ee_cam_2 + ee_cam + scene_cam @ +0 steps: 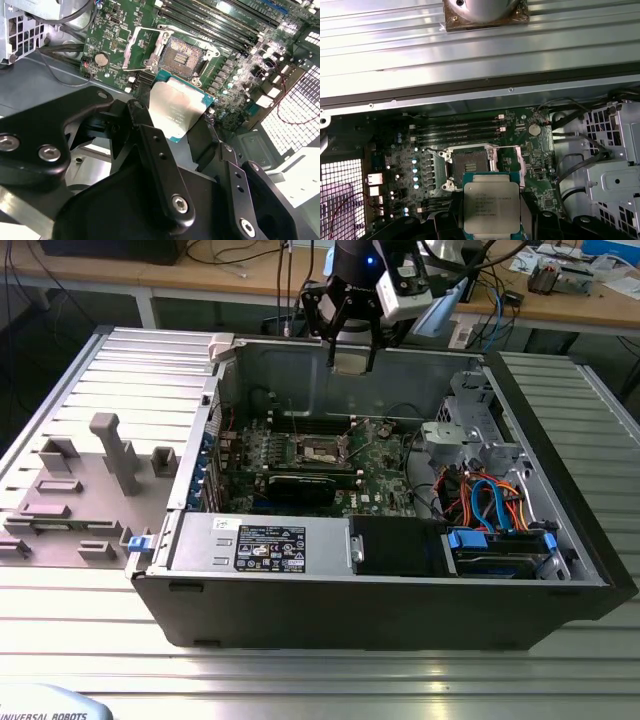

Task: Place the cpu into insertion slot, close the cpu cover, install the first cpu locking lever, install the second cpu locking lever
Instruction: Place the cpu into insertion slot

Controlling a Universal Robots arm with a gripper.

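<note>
Gripper (352,358) pinching cpu (490,207) by edges, held well above insertion slot (186,54) - over open case (380,600) (cpu cover (139,48) flipped up beside slot).

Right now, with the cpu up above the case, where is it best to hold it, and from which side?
By two opposite edges, from above. The cpu is a thin flat square, silver top up, so only its narrow sides offer a grip, and its underside stays free to meet the slot. The pincer holds it this way.
</note>
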